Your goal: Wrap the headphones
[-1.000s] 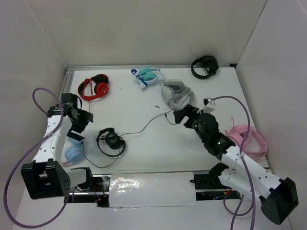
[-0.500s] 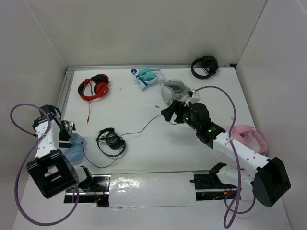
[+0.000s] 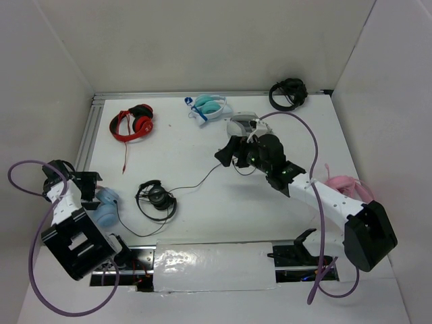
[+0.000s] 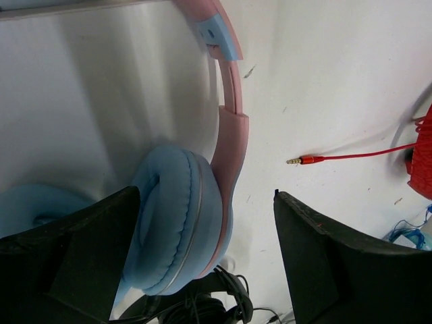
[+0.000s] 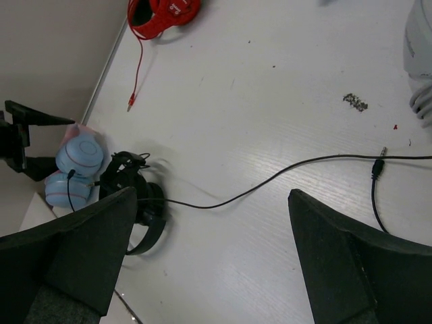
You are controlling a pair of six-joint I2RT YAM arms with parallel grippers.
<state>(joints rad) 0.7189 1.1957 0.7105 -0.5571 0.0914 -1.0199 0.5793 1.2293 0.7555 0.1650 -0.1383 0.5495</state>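
The headphones (image 3: 102, 208), pink headband and light blue ear cups, lie at the table's near left edge. In the left wrist view the blue ear cups (image 4: 179, 216) and the pink headband (image 4: 231, 128) fill the left half of the frame. My left gripper (image 3: 84, 185) is open, and the ear cup sits between its fingers (image 4: 337, 263), close to the left one. A thin black cable (image 5: 283, 172) runs from that side past the small black headphones to a plug (image 5: 382, 152) mid-table. My right gripper (image 3: 226, 152) is open and empty above this cable (image 3: 202, 177).
Small black headphones (image 3: 156, 198) lie beside the blue cups. Red headphones (image 3: 133, 123) with a red cable are at the back left, teal-and-white ones (image 3: 209, 106) at the back, grey ones (image 3: 246, 131) behind my right gripper, black ones (image 3: 288, 93) at the back right, all-pink ones (image 3: 351, 189) at the right.
My left gripper swung left and down to the blue ear cups at the table edge. My right gripper moved left over the cable toward the table's middle.
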